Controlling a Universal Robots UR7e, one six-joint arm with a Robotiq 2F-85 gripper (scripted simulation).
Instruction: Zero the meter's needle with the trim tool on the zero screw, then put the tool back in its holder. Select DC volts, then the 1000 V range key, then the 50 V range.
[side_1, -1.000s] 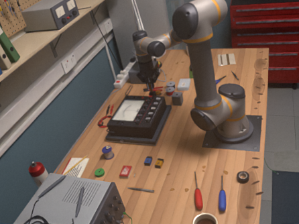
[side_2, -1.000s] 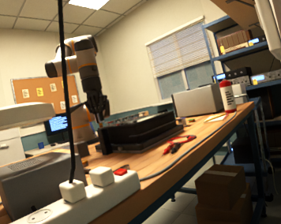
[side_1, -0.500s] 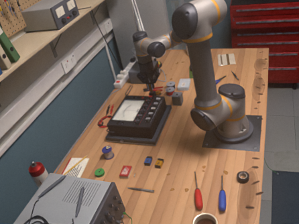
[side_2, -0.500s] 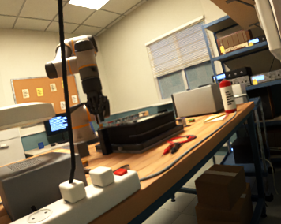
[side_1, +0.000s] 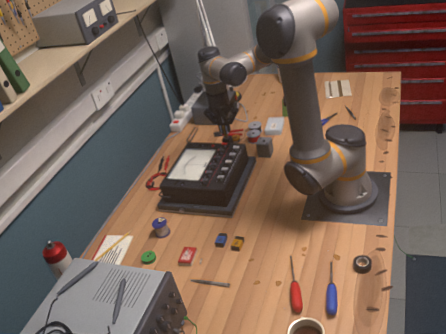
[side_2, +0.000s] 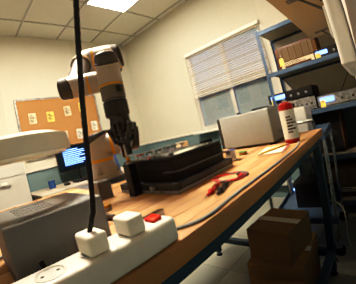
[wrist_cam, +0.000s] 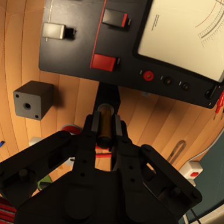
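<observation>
The trim tool (wrist_cam: 105, 126) shows only its brass-coloured handle, its tip hidden below, clamped in my closed gripper (wrist_cam: 105, 128) just off the far edge of the meter (side_1: 205, 172). The meter is a black box with a pale dial (wrist_cam: 186, 38) and rows of keys, among them a red one (wrist_cam: 103, 62), and it sits on a dark mat at mid-bench. A black block, the tool holder (wrist_cam: 32, 99), stands on the bench beside the meter's far edge. My gripper (side_1: 223, 127) hangs upright above the meter's far end.
A white power strip (side_2: 107, 242) lies along the wall-side edge. Red test leads (side_1: 157, 176) lie left of the meter. Small spools and boxes (side_1: 260, 131) sit behind it. Screwdrivers (side_1: 296, 290), a solder spool (side_1: 161, 226) and an oscilloscope (side_1: 102, 300) occupy the near end.
</observation>
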